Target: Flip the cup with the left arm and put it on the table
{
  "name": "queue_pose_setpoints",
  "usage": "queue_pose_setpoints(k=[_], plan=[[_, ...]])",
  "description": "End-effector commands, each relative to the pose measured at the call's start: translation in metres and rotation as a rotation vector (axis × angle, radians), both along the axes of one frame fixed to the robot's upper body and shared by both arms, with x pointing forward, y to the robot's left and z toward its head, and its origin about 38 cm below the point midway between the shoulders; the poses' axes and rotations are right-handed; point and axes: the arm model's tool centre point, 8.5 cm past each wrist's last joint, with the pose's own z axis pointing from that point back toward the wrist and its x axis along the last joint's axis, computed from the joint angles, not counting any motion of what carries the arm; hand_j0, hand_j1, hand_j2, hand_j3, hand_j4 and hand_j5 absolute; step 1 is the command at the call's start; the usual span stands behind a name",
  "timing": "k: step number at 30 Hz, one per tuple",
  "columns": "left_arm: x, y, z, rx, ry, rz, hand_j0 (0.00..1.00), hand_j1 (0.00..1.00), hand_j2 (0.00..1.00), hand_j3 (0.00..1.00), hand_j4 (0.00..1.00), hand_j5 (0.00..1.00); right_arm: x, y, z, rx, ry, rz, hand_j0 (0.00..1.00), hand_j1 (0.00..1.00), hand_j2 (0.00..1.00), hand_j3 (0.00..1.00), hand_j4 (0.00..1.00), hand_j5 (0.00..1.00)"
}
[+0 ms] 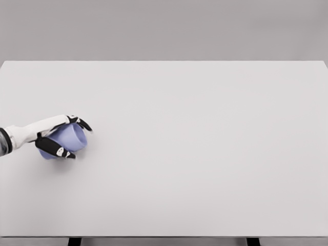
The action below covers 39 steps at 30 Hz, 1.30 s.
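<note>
One left hand [54, 137] grips the tilted cup [69, 139].

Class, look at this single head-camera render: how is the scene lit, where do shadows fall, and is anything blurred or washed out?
Head view: even, diffuse light, no glare on the white table; only a faint soft shadow beneath the left hand and the blue cup; edges of the fingers look slightly soft; white table and grey backdrop give low contrast; no obvious distortion.
</note>
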Motion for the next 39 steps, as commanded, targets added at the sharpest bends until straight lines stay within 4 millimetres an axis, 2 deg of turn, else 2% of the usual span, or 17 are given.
queue_pose_setpoints(k=[1, 5, 9, 13, 16, 19, 23, 26, 31, 34, 39], plan=[[0.000, 0.015, 0.013, -0.100, -0.035, -0.019, 0.67, 0.67, 0.67, 0.67, 0.67, 0.67, 0.000, 0.000, 0.000, -0.001, 0.000, 0.000, 1.00, 1.00, 1.00, 1.00, 1.00, 1.00], [0.001, 0.029, 0.016, -0.225, -0.104, -0.073, 0.67, 0.67, 0.67, 0.67, 0.67, 0.67, 0.000, 0.000, 0.000, 0.001, 0.000, 0.000, 1.00, 1.00, 1.00, 1.00, 1.00, 1.00], [-0.007, 0.028, 0.010, -0.339, -0.209, -0.190, 0.69, 0.69, 0.69, 0.69, 0.69, 0.69, 0.000, 0.000, 0.000, 0.001, 0.000, 0.000, 1.00, 1.00, 1.00, 1.00, 1.00, 1.00], [-0.004, 0.023, -0.003, -0.418, -0.171, -0.162, 0.69, 0.69, 0.69, 0.69, 0.69, 0.69, 0.000, 0.000, 0.000, -0.001, 0.000, 0.000, 1.00, 1.00, 1.00, 1.00, 1.00, 1.00], [-0.006, 0.019, -0.003, -0.482, -0.124, -0.188, 0.69, 0.69, 0.69, 0.69, 0.69, 0.69, 0.000, 0.000, 0.000, 0.001, 0.000, 0.000, 1.00, 1.00, 1.00, 1.00, 1.00, 1.00], [-0.002, 0.005, -0.013, -0.566, -0.090, -0.213, 0.68, 0.68, 0.68, 0.68, 0.68, 0.68, 0.000, 0.000, 0.000, -0.001, 0.000, 0.000, 1.00, 1.00, 1.00, 1.00, 1.00, 1.00], [0.014, -0.005, 0.001, -0.743, -0.122, -0.166, 0.68, 0.68, 0.68, 0.68, 0.68, 0.68, 0.000, 0.000, 0.000, 0.001, 0.000, 0.000, 1.00, 1.00, 1.00, 1.00, 1.00, 1.00], [0.024, -0.012, -0.001, -0.829, -0.129, -0.137, 0.69, 0.69, 0.69, 0.69, 0.69, 0.69, 0.000, 0.000, 0.000, 0.001, 0.000, 0.000, 1.00, 1.00, 1.00, 1.00, 1.00, 1.00], [0.048, -0.039, -0.006, -0.922, -0.153, -0.125, 0.69, 0.69, 0.69, 0.69, 0.69, 0.69, 0.000, 0.000, 0.000, 0.001, 0.000, 0.000, 1.00, 1.00, 1.00, 1.00, 1.00, 1.00], [0.063, -0.057, -0.001, -0.973, -0.178, -0.129, 0.71, 0.71, 0.71, 0.71, 0.71, 0.71, 0.000, 0.000, 0.000, -0.001, 0.000, 0.000, 1.00, 1.00, 1.00, 1.00, 1.00, 1.00], [0.092, -0.094, -0.003, -1.049, -0.186, -0.118, 0.71, 0.71, 0.71, 0.71, 0.71, 0.71, 0.000, 0.000, 0.000, -0.001, 0.000, 0.000, 1.00, 1.00, 1.00, 1.00, 1.00, 1.00]])
